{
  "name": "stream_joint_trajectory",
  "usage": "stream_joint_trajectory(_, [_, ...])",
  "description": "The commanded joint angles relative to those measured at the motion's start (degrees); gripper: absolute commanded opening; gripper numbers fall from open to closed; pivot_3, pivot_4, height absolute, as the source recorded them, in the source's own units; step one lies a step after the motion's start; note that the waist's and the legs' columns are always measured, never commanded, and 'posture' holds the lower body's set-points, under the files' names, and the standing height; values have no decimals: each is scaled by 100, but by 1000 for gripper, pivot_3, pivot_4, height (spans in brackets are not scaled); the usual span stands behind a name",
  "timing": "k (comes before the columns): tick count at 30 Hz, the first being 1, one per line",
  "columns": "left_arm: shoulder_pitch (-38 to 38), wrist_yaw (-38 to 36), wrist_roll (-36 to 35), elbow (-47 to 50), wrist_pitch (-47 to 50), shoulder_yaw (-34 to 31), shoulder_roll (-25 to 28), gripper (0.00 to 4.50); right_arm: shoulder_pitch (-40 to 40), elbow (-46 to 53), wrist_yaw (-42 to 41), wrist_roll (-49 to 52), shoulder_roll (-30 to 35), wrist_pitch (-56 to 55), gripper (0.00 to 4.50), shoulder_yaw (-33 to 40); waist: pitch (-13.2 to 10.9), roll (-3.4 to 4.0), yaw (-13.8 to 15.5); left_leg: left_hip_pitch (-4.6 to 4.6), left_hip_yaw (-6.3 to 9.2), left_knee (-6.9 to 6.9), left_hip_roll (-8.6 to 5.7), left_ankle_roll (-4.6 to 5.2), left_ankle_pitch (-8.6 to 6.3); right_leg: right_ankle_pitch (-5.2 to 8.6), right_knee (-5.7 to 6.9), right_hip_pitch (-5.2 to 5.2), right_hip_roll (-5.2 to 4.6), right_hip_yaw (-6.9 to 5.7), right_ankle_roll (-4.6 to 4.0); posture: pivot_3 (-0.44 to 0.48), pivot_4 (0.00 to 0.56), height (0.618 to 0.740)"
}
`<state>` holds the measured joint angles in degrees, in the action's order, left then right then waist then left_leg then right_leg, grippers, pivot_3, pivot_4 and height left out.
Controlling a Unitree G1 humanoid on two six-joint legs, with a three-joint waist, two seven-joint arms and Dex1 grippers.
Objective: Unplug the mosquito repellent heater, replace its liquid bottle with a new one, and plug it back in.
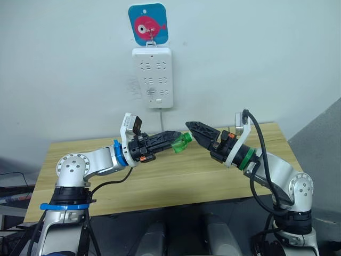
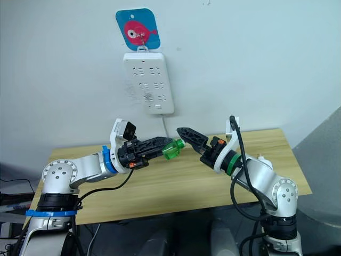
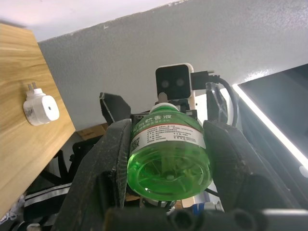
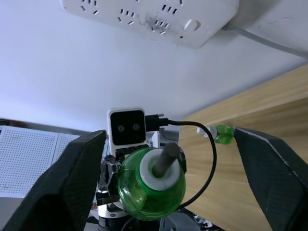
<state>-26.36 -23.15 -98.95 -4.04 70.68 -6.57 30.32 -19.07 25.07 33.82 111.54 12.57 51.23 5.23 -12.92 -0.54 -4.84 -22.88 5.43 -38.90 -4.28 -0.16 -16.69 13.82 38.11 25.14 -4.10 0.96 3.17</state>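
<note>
left tool (image 1: 171, 140): fingers clamped on green bottle (image 1: 182, 143), one finger each side of its body; held above bench mid, bottle lying sideways, neck pointing right twd the other tool.
right tool (image 1: 196, 131): fingers spread wide, holding nothing; tips just right of bottle's neck. In R wrist view the bottle sits between the two fingers (image 4: 72, 178) w/ clear gaps both sides, no contact.
green bottle: clear green liquid, white collar and grey wick (image 4: 166, 156) at neck end, printed label round body (image 3: 166, 130).
heater (image 3: 41, 107): small white plug-in unit, lying on bench (image 1: 176, 178) w/ prongs showing; seen in L wrist view near bench edge, apart from both tools.
2nd bottle (image 4: 222, 134): small green one lying on bench, seen in R wrist view past the held bottle; can't tell its exact spot.
socket strip (image 1: 152, 77): tall white, on far wall above bench, hung from a blue card w/ pink fish (image 1: 148, 24); white cable drops from its base.
</note>
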Motion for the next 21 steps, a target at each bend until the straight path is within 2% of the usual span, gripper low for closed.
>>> stream_joint_trajectory(1, [-36,-60,-69,83,1,-170,-6,2133,-52,275,-28,146,-118,-61,3087,-67,0,0,-1,0,-1,0,0,1,-1,0,0,0,0,0,0,-117,241,740])
stream_joint_trajectory(7, [-3,-34,-86,115,20,-180,-23,2133,18,331,-208,146,-85,-16,825,-164,0,0,0,0,1,0,0,0,0,0,0,1,0,0,0,-117,245,740])
stream_joint_trajectory(17, [45,-96,18,156,32,-183,-33,2133,36,297,-316,146,-7,-68,688,-173,0,0,0,1,0,0,0,2,-2,0,0,1,0,0,0,-120,250,740])
stream_joint_trajectory(18, [57,-120,-4,158,51,-187,-20,2880,19,273,-283,146,-16,-69,688,-147,0,0,-1,0,1,0,0,3,-2,0,0,1,0,0,0,-120,250,740])
stream_joint_trajectory(21, [83,-121,-35,164,53,-201,-10,3799,-16,204,-192,146,-50,-56,686,-63,0,0,-1,0,2,0,1,2,-1,0,0,1,0,1,0,-120,251,740])
